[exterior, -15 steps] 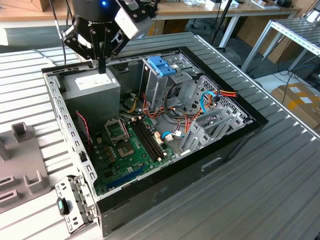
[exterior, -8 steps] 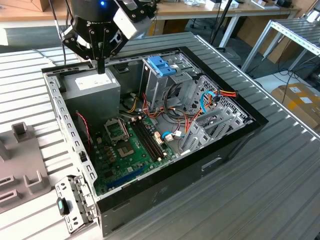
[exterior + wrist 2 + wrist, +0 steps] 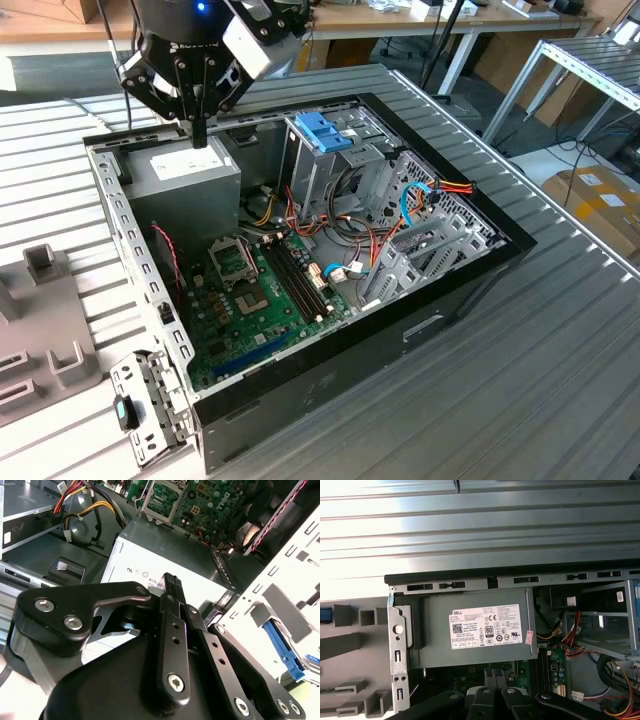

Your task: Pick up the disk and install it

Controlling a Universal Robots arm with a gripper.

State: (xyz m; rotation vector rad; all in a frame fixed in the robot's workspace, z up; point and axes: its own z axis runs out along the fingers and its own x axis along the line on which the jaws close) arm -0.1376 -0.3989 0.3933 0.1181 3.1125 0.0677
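One black two-fingered tool hangs above the grey box-shaped metal power supply. Its fingers are pressed together and grip nothing, which suits an arm that carries no load. In the second wrist view the ridged fingertips meet with no gap over the supply's white label.

The black steel computer case lies on its side on the ribbed metal tabletop with its open face up, so that every bay can be reached from above. The power supply fills the case corner nearest the tabletop's far edge, at the exterior view's left. The green motherboard covers the case floor. The upright bare-metal cage with a blue plastic handle stands along the far wall of the case.

The disk, a dark drive in a bright blue plastic carrier, shows one blue side rail in the second wrist view. It rests in the pale grey slotted holding fixture outside the case, toward the tabletop's edge at the exterior view's left. That seat probably keeps it in a fixed pose for grasping. The tool is well away from the disk, and the pick-up appears not yet made.
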